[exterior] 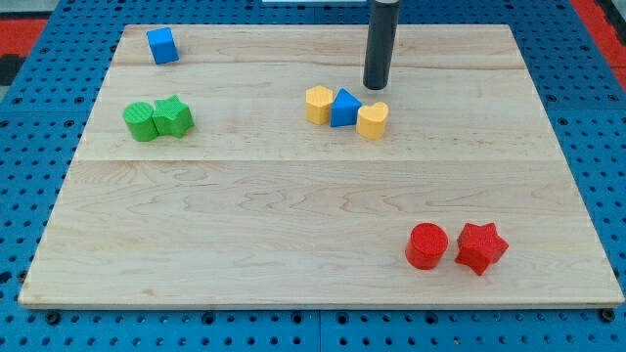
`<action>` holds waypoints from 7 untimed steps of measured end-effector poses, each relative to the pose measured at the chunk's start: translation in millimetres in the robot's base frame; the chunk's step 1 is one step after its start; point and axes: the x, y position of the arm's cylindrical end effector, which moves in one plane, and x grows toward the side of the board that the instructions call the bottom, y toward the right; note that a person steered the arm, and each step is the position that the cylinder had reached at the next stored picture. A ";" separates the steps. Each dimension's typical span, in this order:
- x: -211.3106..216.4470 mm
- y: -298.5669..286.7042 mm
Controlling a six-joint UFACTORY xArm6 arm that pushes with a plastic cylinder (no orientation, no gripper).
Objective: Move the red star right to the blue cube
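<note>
Near the view's top centre, my tip point(377, 86) rests on the surface point(293, 205); it is a plain rod with no fingers, so nothing opens or closes and it has hold of nothing. Just below it sit a yellow block point(319, 104), a blue triangular block point(344, 108) and a yellow heart point(372, 120), touching in a row; the tip stands just above the heart, seemingly apart from it.

Further out: green cylinder point(140, 121) and green star point(173, 116) touching at the view's left. Blue cube point(162, 45) at top left. Red star point(480, 246) at bottom right, with a red cylinder point(426, 245) just beside it on its left.

We judge the push not yet begun: tip and star are well apart. Next move calls for bringing the tip round to the star's lower right, then pushing up-left, clear of the red cylinder and the yellow-blue row.
</note>
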 end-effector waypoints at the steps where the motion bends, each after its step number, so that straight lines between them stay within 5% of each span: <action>1: -19.7 29.4; 2: -27.4 145.9; 3: 31.9 220.0; 5: 268.8 196.1; 6: 302.9 127.5; 7: 279.4 63.5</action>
